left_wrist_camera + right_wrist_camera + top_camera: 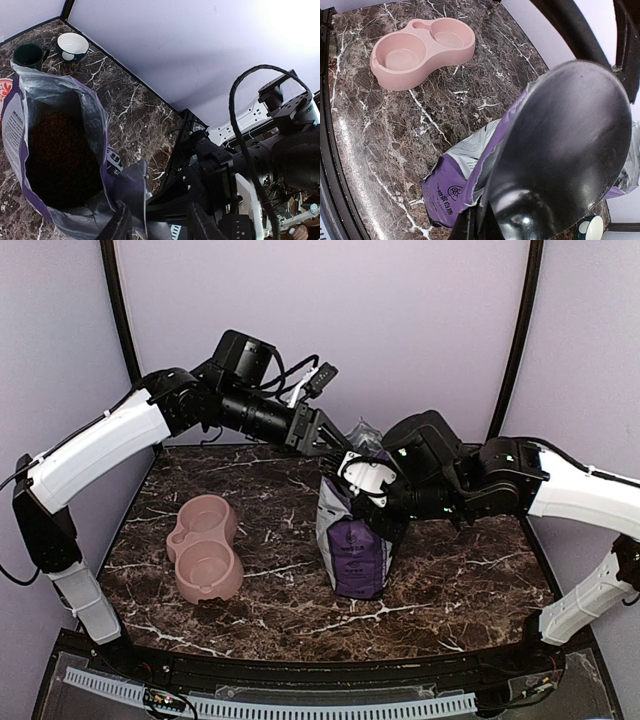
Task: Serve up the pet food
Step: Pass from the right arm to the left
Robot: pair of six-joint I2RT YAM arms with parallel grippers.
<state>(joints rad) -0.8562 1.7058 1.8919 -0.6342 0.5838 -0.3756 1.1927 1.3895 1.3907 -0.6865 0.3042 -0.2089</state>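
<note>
The pet food [57, 150] is a dark brown heap of kibble inside the open purple-and-white bag [355, 540], which stands upright mid-table. My left gripper [162, 220] is at the bag's top rim [134, 192]. Its fingers [120, 225] stand apart, with the rim flap between them against the left one. In the top view the left gripper [330, 440] reaches the bag top from the back left. My right gripper [482, 225] is shut on the handle of a large black scoop [565, 145], held just above the bag's mouth. The pink double bowl [205, 545] sits left of the bag, with nothing in either basin.
A dark green mug [29, 55] and a white bowl [72, 45] stand by the back wall behind the bag. The right arm [500, 480] crosses over the table's right half. Bare marble table [450, 580] lies in front of and to the right of the bag.
</note>
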